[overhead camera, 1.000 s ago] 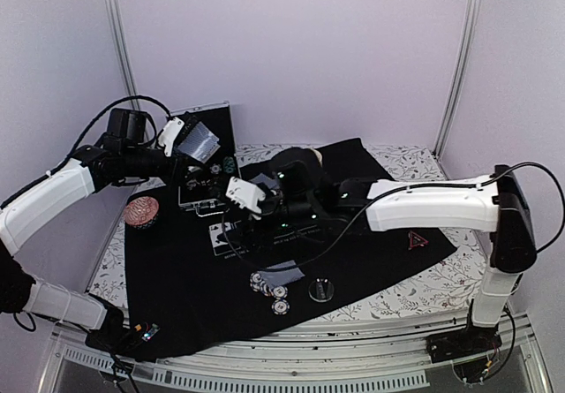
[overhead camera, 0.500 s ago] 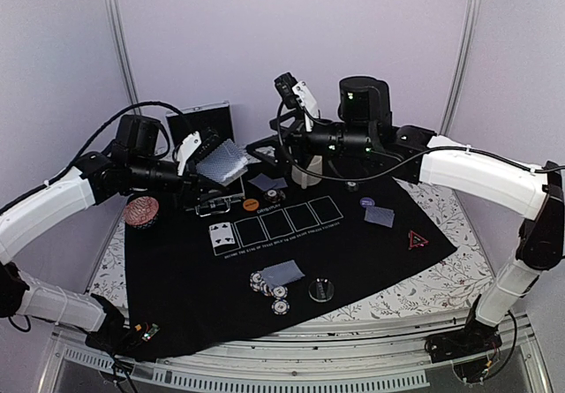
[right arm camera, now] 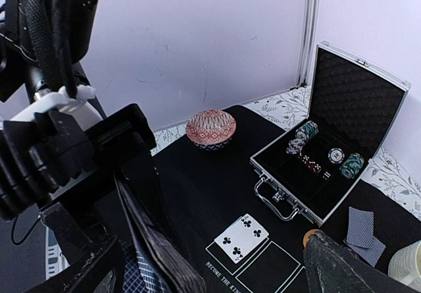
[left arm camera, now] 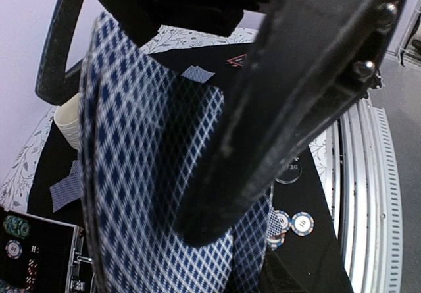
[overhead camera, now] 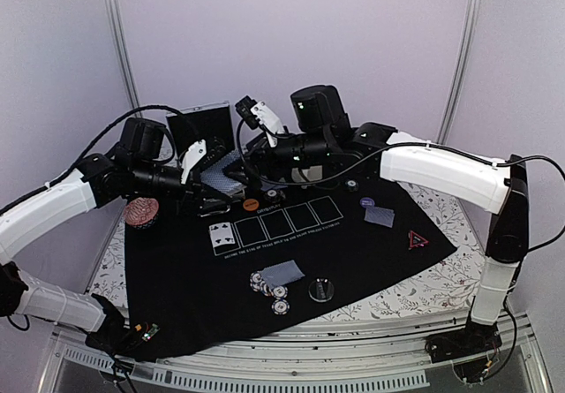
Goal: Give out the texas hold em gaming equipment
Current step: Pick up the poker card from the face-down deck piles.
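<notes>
Left jaws (left arm camera: 174,174) pinched a deck of playing cards (left arm camera: 131,141), grey-blue crosshatch backs, held up off the worktop (overhead camera: 415,291). The cards were slightly fanned between the fingers. Right jaws (overhead camera: 245,137) were spread wide with nothing gripped, their mouth facing the deck at close range. Could not tell whether they touched it.

Below both sets of jaws lay a black mat (overhead camera: 177,296) with printed card boxes. A face-up clubs card (right arm camera: 241,237) lay under the right jaws, and an orange disc (right arm camera: 310,238) sat just beside the right-hand finger tip in the right wrist view. Past that disc were face-down cards (right arm camera: 365,227) and a cream mug (right arm camera: 408,263).

Ahead of the right jaws stood an open metal case (right arm camera: 329,151) with chip stacks inside, and a patterned bowl (right arm camera: 210,128) further out.

Well away from both jaws, toward the arm bases, was a cluster of striped poker chips (overhead camera: 269,287) with a single card (overhead camera: 284,273) lying on them. A dark disc (overhead camera: 320,289) sat just beside it.

Out past the left jaws' tips, under the right forearm, were a purple disc (overhead camera: 367,202), another face-down card (overhead camera: 380,216) and a red-edged triangle (overhead camera: 418,239), all flat on the mat.
</notes>
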`<state>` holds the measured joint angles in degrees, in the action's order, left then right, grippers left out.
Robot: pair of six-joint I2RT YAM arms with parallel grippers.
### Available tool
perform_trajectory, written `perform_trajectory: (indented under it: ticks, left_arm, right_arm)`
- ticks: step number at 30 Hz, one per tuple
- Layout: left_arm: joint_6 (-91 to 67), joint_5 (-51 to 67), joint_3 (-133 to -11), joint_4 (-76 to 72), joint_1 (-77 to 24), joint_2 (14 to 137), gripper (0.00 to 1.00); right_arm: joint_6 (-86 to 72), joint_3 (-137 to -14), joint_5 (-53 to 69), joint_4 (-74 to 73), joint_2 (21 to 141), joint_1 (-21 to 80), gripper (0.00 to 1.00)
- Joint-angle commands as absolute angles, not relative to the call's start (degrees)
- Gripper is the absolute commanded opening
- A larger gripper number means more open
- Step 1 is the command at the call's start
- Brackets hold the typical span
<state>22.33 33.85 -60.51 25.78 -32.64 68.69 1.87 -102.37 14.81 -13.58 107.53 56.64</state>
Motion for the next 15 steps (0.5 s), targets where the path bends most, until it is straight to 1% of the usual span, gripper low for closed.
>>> perform_trajectory:
  ticks: [1, 5, 9, 15]
  left_arm:
    - [23.5, 34.8, -59.7, 26.1, -33.4, 67.5, 0.37]
    - [23.7, 34.5, -59.7, 26.1, -33.4, 67.4, 0.33]
    - [23.6, 34.4, -59.7, 26.1, -33.4, 67.7, 0.33]
    - [23.5, 33.6, -59.9, 26.1, -33.5, 67.8, 0.33]
  right_arm:
    - [2.5, -105.1, 9.9, -17.3, 109.0, 56.8, 0.93]
    - [2.3, -102.9, 5.8, -17.6, 106.6, 56.9, 0.88]
    - [2.4, -101.1, 3.6, -17.7, 104.6, 56.8, 0.85]
    - [2.3, -100.8, 4.6, -18.4, 103.7, 56.9, 0.81]
